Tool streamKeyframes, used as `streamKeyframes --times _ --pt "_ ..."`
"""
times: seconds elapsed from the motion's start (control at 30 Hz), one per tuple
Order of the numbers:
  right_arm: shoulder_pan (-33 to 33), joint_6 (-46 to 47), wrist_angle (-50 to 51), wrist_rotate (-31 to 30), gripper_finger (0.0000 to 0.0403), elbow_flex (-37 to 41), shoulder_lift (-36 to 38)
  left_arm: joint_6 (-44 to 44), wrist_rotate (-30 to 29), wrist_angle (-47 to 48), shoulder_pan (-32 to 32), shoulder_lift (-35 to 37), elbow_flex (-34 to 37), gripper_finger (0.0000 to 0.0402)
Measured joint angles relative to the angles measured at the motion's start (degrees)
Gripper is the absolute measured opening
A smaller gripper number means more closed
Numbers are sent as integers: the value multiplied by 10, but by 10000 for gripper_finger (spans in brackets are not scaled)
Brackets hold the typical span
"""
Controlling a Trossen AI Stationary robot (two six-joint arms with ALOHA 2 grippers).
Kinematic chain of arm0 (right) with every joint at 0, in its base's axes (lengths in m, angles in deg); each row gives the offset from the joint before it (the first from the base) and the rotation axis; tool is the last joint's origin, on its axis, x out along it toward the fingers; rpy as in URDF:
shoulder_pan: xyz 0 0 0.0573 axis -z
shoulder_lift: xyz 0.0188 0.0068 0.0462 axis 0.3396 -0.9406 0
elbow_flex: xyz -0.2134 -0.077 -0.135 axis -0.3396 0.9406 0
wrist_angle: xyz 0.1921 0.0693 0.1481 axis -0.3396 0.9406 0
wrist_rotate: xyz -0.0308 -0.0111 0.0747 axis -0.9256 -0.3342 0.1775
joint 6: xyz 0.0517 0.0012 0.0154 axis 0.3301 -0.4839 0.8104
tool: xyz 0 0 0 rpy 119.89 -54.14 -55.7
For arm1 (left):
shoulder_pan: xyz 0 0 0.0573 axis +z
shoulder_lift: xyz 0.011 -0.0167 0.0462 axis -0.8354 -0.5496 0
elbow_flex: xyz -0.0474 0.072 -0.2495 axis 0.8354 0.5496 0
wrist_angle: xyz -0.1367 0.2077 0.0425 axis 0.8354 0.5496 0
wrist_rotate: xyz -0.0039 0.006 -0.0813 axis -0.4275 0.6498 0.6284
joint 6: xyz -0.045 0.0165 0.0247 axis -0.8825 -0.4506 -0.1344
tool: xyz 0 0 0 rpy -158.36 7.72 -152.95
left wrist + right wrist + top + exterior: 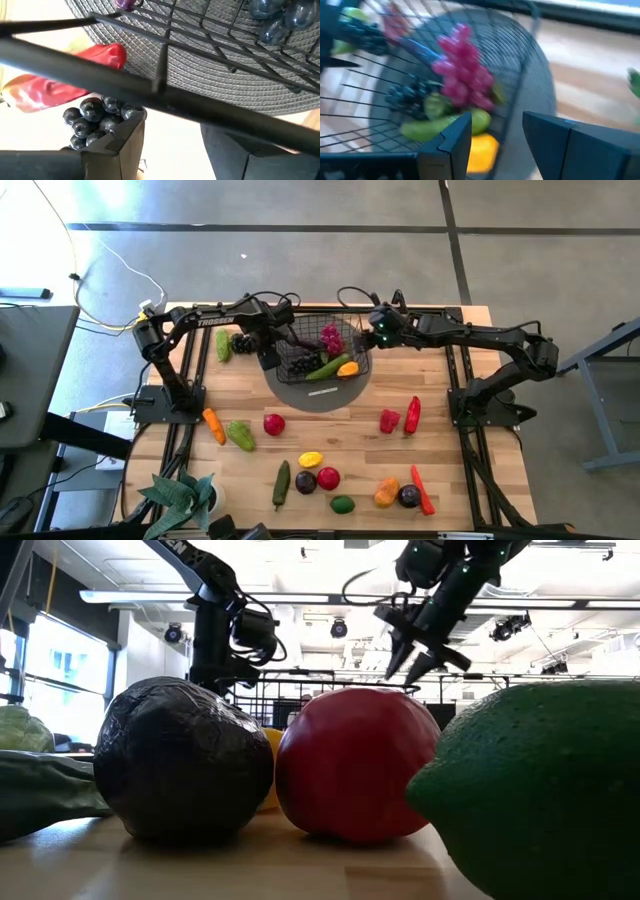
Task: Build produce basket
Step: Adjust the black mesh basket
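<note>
The black wire basket [322, 322] sits on a round grey mat [320, 396] at the far middle of the table. It holds magenta grapes [462, 70], dark grapes [410, 97], a green piece [445, 124] and a yellow piece [482, 152]. My left gripper [272, 350] points down at the basket's left rim with its fingers apart [172, 125]. My right gripper [375, 330] hangs open above the basket's far right corner, slanting down toward it [497, 125], with nothing between its fingers. More produce lies loose on the table. My left gripper has the basket's thick rim wire [165, 97] running across in front of both fingertips, from one finger to the other. I cannot tell whether the fingers touch it.
Dark grapes [240, 340] and a green piece [222, 345] lie just left of the basket. Red peppers [400, 418], a red apple [273, 423], a carrot [213, 425], plums, a cucumber [281, 483] and a lime [342, 504] are spread over the near half. A leafy plant [180, 495] stands near left.
</note>
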Motion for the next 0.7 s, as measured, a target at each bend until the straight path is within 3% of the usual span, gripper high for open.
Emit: streamKeyframes --times 0.27,0.7 --pt "0 -20 -25 21 160 0 -3 0 -3 -42 -1 0 0 184" --pt "2 83 -27 29 160 -1 -67 -1 -30 -56 0 0 -1 184"
